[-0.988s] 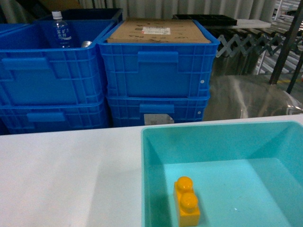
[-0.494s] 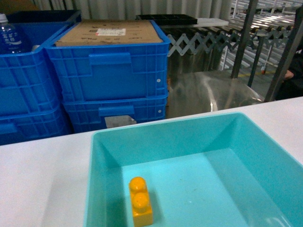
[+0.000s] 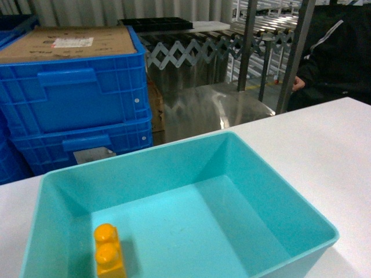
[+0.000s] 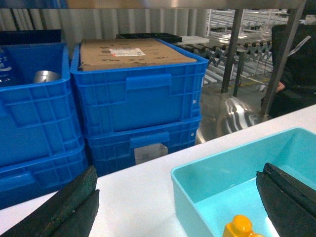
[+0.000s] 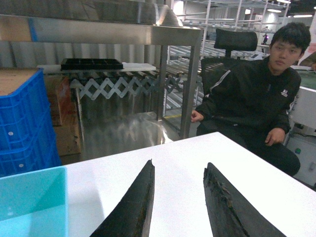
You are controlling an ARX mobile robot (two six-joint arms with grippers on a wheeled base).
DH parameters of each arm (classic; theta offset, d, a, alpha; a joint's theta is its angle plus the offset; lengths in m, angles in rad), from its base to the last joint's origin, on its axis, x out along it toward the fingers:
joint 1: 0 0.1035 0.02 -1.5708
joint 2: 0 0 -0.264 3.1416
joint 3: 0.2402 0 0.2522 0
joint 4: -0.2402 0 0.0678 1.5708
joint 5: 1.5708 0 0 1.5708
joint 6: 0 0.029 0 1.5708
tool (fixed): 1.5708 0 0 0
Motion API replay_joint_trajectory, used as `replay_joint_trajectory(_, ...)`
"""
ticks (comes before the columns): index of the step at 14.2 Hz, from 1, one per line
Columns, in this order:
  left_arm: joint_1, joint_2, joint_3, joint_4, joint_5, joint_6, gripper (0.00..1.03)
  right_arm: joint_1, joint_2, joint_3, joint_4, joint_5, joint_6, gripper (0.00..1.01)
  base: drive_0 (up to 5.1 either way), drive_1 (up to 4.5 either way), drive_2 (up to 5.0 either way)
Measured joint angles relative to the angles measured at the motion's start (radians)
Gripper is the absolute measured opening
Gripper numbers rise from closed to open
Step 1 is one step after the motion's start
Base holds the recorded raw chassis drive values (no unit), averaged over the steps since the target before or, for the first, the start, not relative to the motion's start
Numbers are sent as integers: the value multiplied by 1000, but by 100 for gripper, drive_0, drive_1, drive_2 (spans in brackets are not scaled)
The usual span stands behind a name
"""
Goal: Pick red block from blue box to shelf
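The blue box (image 3: pixel 174 168) is a pale turquoise bin on the white table, filling the lower head view. Inside it I see only a yellow two-stud brick (image 3: pixel 109 258) near its left wall. The red block is hidden or out of view. My left gripper (image 4: pixel 178 170) is open wide, with the box's far-left corner (image 4: pixel 232 173) and the yellow brick (image 4: pixel 239 228) between its pads. My right gripper (image 5: pixel 180 164) is mostly closed over bare table, to the right of the box (image 5: pixel 29 197), with nothing between its fingers. The steel shelf (image 5: pixel 113 29) stands behind the table. Neither gripper shows in the head view.
Stacked dark blue crates (image 3: pixel 75 98) stand behind the table at the left, one holding a cardboard carton (image 3: pixel 64 43). An expanding roller conveyor (image 3: pixel 191 49) and shelf uprights (image 3: pixel 298 52) are behind. A person in black (image 5: pixel 252 94) sits at the table's far right.
The head view has swung to the right: the turquoise box and the blue crates have slid left in frame, as have the shelf uprights, and more of the seated person has come into view.
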Motion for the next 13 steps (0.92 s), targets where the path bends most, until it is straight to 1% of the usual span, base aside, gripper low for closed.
replay_joint_trajectory(13,0,0,0,0,0,0,98,0,0,0,0,0,0,26,-164,-164,-164)
